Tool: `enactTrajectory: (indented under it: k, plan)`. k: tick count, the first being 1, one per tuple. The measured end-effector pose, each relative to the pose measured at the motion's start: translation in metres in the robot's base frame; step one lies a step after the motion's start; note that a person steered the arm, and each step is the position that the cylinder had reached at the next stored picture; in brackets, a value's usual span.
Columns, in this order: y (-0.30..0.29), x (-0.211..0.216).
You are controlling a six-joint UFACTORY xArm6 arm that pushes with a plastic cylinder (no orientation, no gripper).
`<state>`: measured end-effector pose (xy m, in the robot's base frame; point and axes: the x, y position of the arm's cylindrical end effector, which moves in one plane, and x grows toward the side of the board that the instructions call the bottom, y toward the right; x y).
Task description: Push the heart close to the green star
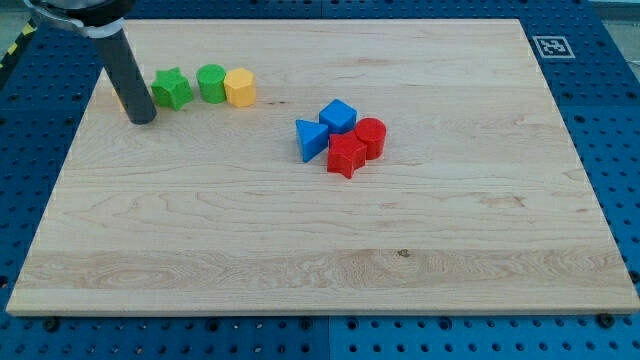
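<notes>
My tip rests on the counter near the view's top left corner; the tool is a plain dark rod with nothing that opens or closes, and it holds nothing. Just behind the rod, on its left side in the view, a sliver of orange-yellow block peeks out; most of it is hidden, so I cannot tell its shape or say whether it is the heart. The tip stands just beside it, and whether they touch cannot be made out.

Right of the tip, very near, sits the green star. Next along the same row come a green cylinder and a yellow hexagonal block, these two touching.

Well apart, toward the middle of the counter, four blocks cluster together: a blue triangular block, a blue cube, a red cylinder and a red star.
</notes>
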<state>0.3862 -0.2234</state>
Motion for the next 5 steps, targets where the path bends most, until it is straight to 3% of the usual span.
enactTrajectory:
  k: [3,5]
  plan:
    - [0.0,0.0]
    - [-0.01,0.023]
